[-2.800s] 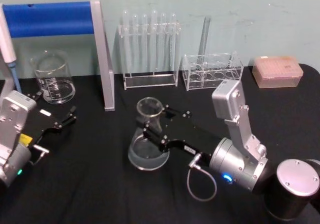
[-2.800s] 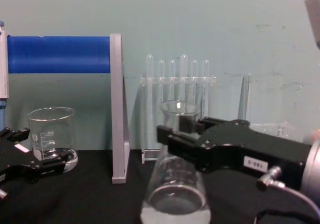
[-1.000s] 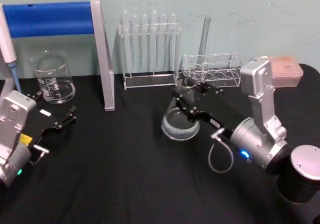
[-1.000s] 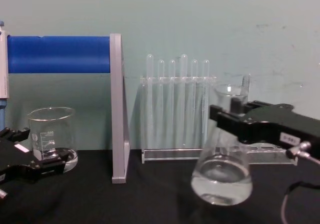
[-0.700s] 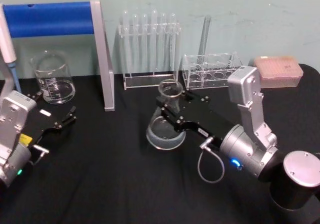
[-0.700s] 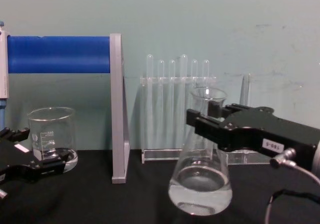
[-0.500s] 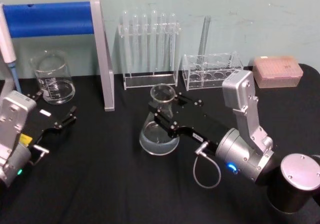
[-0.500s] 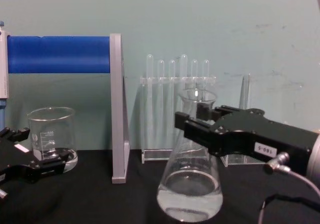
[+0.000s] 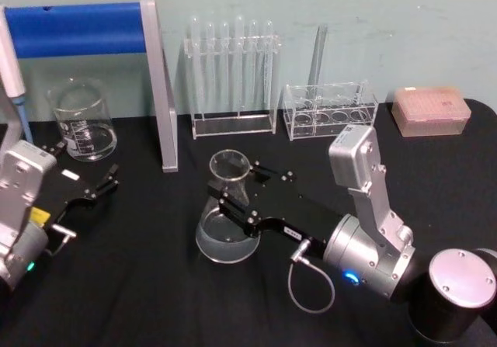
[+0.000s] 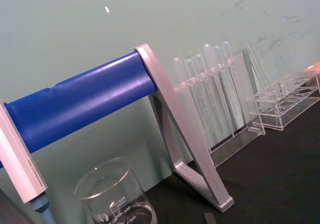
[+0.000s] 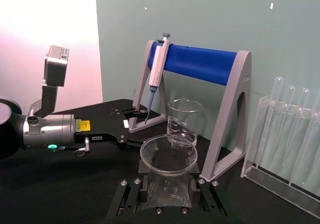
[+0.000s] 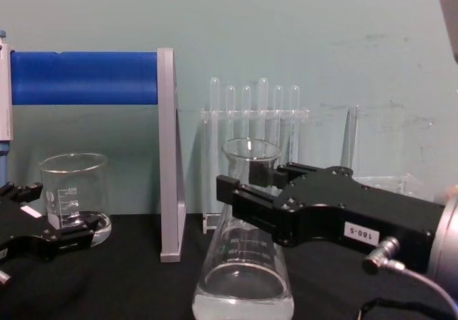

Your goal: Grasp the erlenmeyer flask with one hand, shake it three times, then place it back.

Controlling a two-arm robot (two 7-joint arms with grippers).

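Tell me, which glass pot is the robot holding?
The clear cone-shaped glass flask, clamped at its neck by the right gripper; the squat glass beaker stands apart.

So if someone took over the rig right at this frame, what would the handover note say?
The right gripper has its fingers shut on the neck of the erlenmeyer flask, which is upright with liquid inside; whether its base touches the table, cannot tell.
The left gripper is open, parked left beside the beaker.
Done: grasp; the flask swung right toward the low rack a second ago and is back.
Left: confirm shake count, set down, release.
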